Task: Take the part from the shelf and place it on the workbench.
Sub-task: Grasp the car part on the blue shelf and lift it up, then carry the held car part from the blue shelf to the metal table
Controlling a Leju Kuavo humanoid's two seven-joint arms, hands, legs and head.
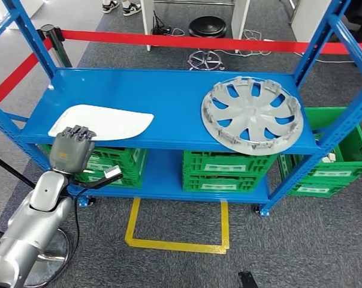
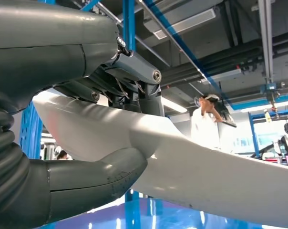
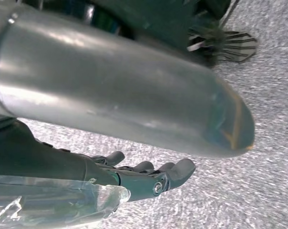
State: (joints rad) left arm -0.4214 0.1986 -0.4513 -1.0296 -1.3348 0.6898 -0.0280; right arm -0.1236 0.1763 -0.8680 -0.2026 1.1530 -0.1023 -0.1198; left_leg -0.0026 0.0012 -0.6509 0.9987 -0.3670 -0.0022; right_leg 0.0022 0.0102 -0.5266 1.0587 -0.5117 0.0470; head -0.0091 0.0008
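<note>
You are at the grasp: your left hand (image 1: 72, 149), at the left of the head view, has its fingers (image 2: 135, 71) and thumb clamped on the near edge of the flat white plastic panel (image 1: 104, 123) lying on the blue metal shelf (image 1: 170, 96). Your right hand (image 3: 135, 179) hangs with fingers extended, holding nothing. Next, lift the panel level and clear of the shelf.

bright even overhead light, soft shadows; ceiling lamps (image 2: 173, 105) glare, right wrist pic blurry.
</note>
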